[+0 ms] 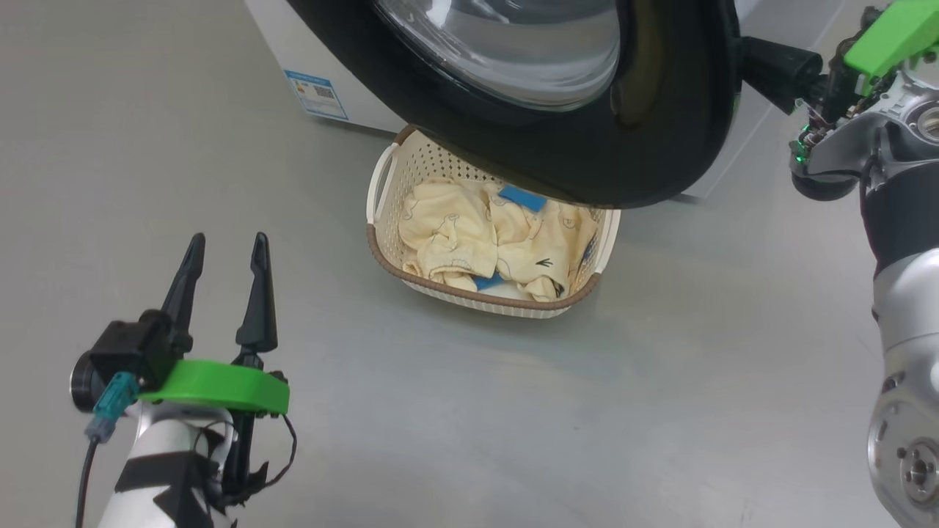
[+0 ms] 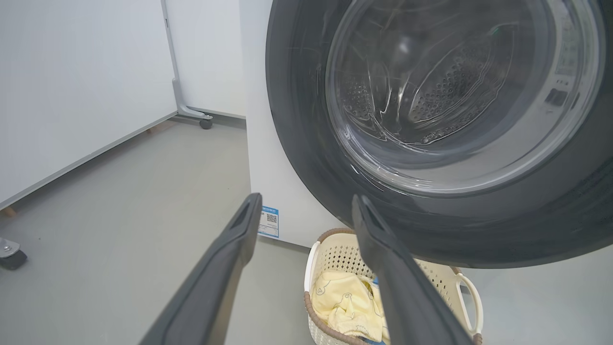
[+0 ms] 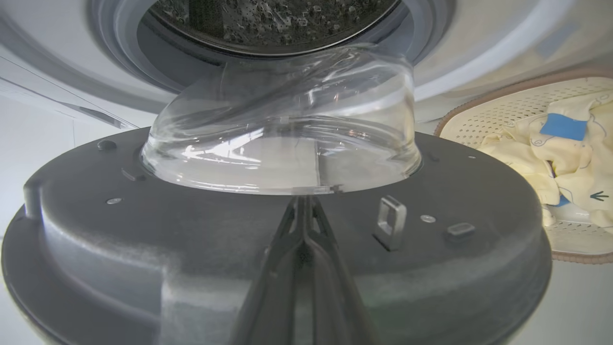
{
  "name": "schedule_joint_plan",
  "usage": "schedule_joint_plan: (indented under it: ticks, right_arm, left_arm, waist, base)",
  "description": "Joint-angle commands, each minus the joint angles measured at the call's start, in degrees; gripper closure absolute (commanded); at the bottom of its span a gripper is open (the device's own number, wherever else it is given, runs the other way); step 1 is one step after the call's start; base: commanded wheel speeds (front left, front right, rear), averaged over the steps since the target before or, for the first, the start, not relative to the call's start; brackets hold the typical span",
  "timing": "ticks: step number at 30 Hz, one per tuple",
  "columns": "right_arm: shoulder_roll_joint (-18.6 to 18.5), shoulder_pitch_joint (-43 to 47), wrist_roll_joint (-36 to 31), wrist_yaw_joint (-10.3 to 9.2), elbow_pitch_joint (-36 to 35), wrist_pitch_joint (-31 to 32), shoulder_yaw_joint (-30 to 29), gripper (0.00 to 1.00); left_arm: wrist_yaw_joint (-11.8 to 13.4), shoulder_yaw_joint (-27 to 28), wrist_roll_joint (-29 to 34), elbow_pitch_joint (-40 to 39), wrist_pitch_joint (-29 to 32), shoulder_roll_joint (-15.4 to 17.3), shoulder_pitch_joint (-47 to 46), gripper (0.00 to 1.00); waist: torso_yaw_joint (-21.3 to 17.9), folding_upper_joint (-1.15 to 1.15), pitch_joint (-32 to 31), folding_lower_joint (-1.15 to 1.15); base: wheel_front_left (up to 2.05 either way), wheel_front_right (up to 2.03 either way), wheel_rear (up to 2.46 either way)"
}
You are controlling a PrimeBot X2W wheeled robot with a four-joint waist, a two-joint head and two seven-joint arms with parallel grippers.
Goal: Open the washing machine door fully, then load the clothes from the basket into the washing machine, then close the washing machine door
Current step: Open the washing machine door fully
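Observation:
The washing machine door, a glossy black ring around a glass bowl, stands part open and hangs over the far end of the basket. Cream-yellow clothes with blue patches lie in the basket. My right gripper is shut, its tips against the door's grey inner face just below the glass bowl; it reaches in from the door's right edge. My left gripper is open and holds nothing, low on the left, pointing toward the washing machine and basket.
The steel drum and grey gasket show behind the door. A blue label sits low on the washer's front. A white panel on casters stands to the left. Grey floor surrounds the basket.

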Motion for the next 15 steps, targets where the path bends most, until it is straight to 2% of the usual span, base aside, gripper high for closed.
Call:
schedule_joint_plan:
  ticks: [1, 7, 15]
  right_arm:
    - [1.1, -2.5, 1.1, -0.14, -2.3, 1.4, 1.7, 1.00]
    - [1.1, 0.0, 5.4, -0.14, -5.9, 5.7, 6.5, 1.00]
    - [1.1, 5.7, 11.1, -0.14, -11.9, 7.5, 15.8, 1.00]
  left_arm:
    - [0.0, 2.0, -0.3, -1.5, -0.6, 1.5, -0.3, 0.00]
    - [0.0, 1.9, -0.2, -1.3, -0.6, 1.4, -0.4, 0.00]
    - [0.0, 1.8, -0.1, -1.0, -0.6, 1.7, -0.2, 0.00]
  waist:
    - [0.0, 0.00, -0.1, 0.00]
    - [-0.4, 0.00, -0.8, 0.00]
    - [-1.2, 0.00, -2.3, 0.00]
  base:
    - [0.00, 0.00, 0.00]
    - [0.00, 0.00, 0.00]
    - [0.00, 0.00, 0.00]
